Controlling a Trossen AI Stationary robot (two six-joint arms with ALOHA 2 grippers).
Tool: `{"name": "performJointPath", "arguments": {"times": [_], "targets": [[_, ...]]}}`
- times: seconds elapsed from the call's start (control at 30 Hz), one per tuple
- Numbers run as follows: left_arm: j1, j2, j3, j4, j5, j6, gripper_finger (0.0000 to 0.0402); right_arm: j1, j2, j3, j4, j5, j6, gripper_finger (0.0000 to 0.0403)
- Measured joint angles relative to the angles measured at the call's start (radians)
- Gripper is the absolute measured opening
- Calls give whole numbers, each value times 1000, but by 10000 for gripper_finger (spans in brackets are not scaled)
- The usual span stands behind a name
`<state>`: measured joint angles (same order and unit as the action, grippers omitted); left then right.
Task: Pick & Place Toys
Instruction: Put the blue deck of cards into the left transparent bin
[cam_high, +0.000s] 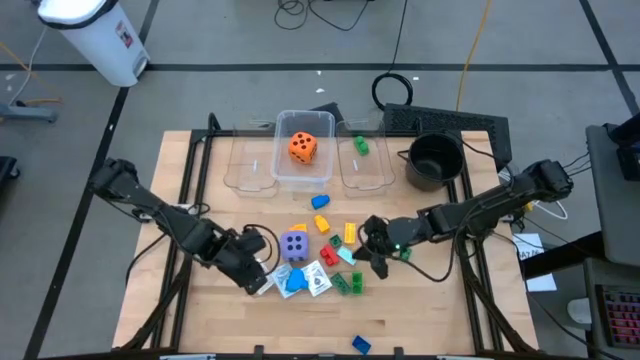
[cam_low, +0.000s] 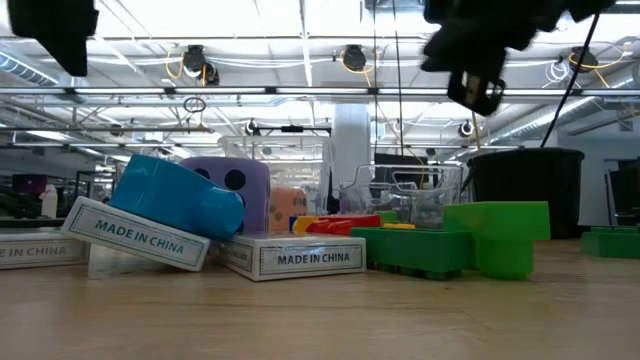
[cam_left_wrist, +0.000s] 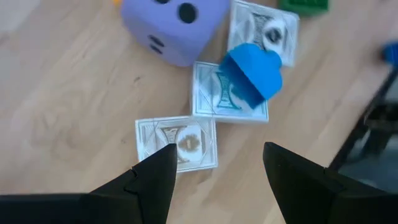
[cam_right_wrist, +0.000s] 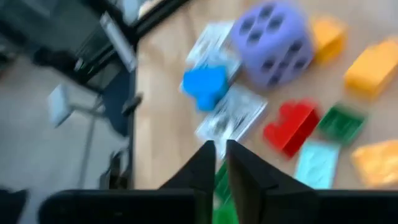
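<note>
Hovering my left gripper (cam_left_wrist: 214, 165), fingers spread and empty, I have a white playing card (cam_left_wrist: 178, 142) flat on the counter (cam_high: 200, 300) at their twelve o'clock. My right gripper (cam_right_wrist: 221, 155), fingers nearly clenched and empty, hangs over the bricks.

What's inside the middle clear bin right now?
In the high view, the middle clear bin holds one orange die, dots up. Nothing else shows on the bare floor around it. Whatever might lie under the die is covered.

matt foam die (cam_left_wrist: 174, 28), wooden table (cam_high: 420, 310)
</note>
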<state>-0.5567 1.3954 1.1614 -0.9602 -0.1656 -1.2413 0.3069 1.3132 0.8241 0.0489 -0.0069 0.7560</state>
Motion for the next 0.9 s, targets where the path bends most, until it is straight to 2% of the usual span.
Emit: {"name": "performJointPath", "arguments": {"times": [0.2,0.33,0.47,0.53,0.67,0.77,0.9], "targets": [[-20,75,1,79,-8,-299,241,30,0,-128,199,-100,98,147],[-55,139,0,199,-19,-503,241,55,0,-241,437,-103,188,213],[-111,199,1,318,-100,-647,241,100,0,-346,713,-99,295,261],[-144,223,1,348,-154,-704,241,127,0,-383,814,-92,315,279],[-220,248,1,366,-244,-852,241,175,-1,-414,955,-10,296,299],[-268,273,1,366,-296,-964,241,187,0,-407,960,35,249,301],[-297,328,1,366,-315,-1086,241,186,-1,-375,957,39,206,297]]}}
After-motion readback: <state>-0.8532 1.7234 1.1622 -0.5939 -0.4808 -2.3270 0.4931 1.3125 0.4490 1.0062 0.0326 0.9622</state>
